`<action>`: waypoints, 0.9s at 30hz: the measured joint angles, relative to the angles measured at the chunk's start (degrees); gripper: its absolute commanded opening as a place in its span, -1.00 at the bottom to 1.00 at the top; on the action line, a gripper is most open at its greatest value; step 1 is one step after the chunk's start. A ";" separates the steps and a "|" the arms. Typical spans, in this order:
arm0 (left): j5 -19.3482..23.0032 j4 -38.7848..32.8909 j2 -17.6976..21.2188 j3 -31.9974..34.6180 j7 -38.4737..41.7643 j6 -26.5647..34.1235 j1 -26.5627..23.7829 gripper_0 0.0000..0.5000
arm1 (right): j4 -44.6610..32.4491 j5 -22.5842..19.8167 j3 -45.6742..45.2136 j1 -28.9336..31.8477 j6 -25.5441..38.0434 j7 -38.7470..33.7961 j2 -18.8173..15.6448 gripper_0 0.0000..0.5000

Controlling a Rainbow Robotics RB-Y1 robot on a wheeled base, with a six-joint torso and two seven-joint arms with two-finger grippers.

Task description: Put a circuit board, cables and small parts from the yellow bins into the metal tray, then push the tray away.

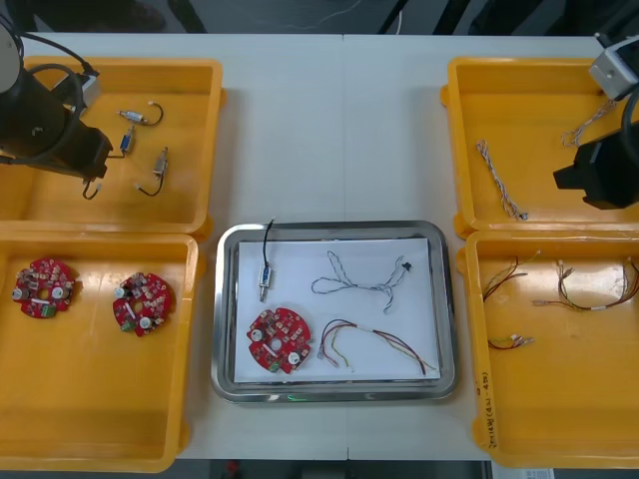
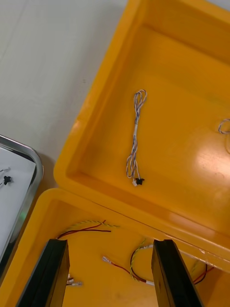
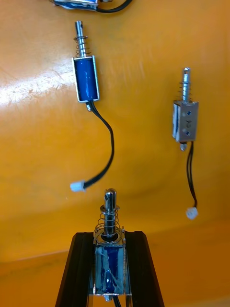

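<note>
Metal tray, white inside, sits mid-table between the yellow bins. It holds a round red circuit board, a twisted blue and white cable, a red and yellow cable and a small metal part with a black lead.

Over the far left bin, the left gripper has its fingers clamped on a spring-tipped metal part. Whether that part is clear of the bin floor is hard to judge. A blue loose part and a silver loose part lie beyond it, apart from each other.

The right gripper hangs over the far right bin, fingers spread with nothing between them, beyond the loose red and yellow wires in the near right bin. A twisted spare cable lies in the far right bin. One spare board rests near a second board in the near left bin.
</note>
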 measured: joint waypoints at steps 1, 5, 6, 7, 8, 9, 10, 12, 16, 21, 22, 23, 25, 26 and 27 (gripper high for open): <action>-0.22 -0.92 0.00 0.36 0.00 1.10 0.00 -1.00 | -0.03 -0.14 -1.10 0.78 0.00 0.00 0.00 1.00; -2.31 -5.44 -0.04 1.58 0.00 5.67 0.00 -1.00 | -0.11 -0.24 -4.55 3.87 0.00 -0.01 -0.02 1.00; -2.79 -6.54 -0.07 1.79 0.00 6.68 0.00 -1.00 | -0.11 -0.24 -5.16 4.65 0.00 -0.01 -0.02 1.00; -3.19 -7.53 -0.13 2.01 0.00 7.61 0.00 -1.00 | -0.11 -0.23 -5.70 5.49 0.00 -0.01 -0.02 1.00; -3.60 -8.61 -0.28 2.23 0.00 8.53 0.00 -1.00 | -0.12 -0.21 -6.23 6.44 0.00 -0.02 -0.02 1.00; -4.01 -9.67 -0.50 2.47 0.00 9.48 0.00 -1.00 | -0.12 -0.20 -6.67 7.38 0.00 -0.02 -0.03 1.00; -4.38 -10.53 -0.77 2.69 0.00 10.44 0.00 -1.00 | -0.12 -0.15 -7.03 8.26 0.00 -0.03 -0.03 1.00; -5.15 -12.65 -1.66 3.12 0.01 12.41 0.00 -1.00 | -0.13 0.21 -7.68 10.15 0.00 -0.06 -0.04 1.00; -5.66 -17.29 -3.77 3.39 0.09 15.64 0.00 -1.00 | -0.14 2.30 -8.12 12.77 0.00 -0.75 -0.04 1.00; -5.85 -23.12 -6.94 3.39 0.30 18.76 0.00 -1.00 | -0.14 3.64 -8.16 14.79 0.00 -3.45 -0.04 1.00; -6.00 -24.03 -7.62 3.39 0.44 18.80 0.00 -1.00 | -0.14 3.81 -8.19 15.08 0.00 -3.45 -0.04 1.00; -6.21 -24.99 -8.34 3.39 0.81 18.82 0.00 -1.00 | -0.14 3.94 -8.26 15.36 0.00 -3.45 -0.04 1.00; -6.45 -26.72 -9.82 3.39 2.57 18.88 0.00 -1.00 | -0.14 4.43 -8.39 15.85 0.00 -3.46 -0.03 1.00; -6.50 -27.58 -10.53 3.38 3.85 18.91 0.00 -1.00 | -0.14 4.70 -8.39 16.02 0.00 -3.46 -0.02 1.00; -6.51 -28.43 -11.22 3.34 5.47 18.91 0.00 -1.00 | -0.14 5.04 -8.39 16.20 0.00 -3.46 0.03 1.00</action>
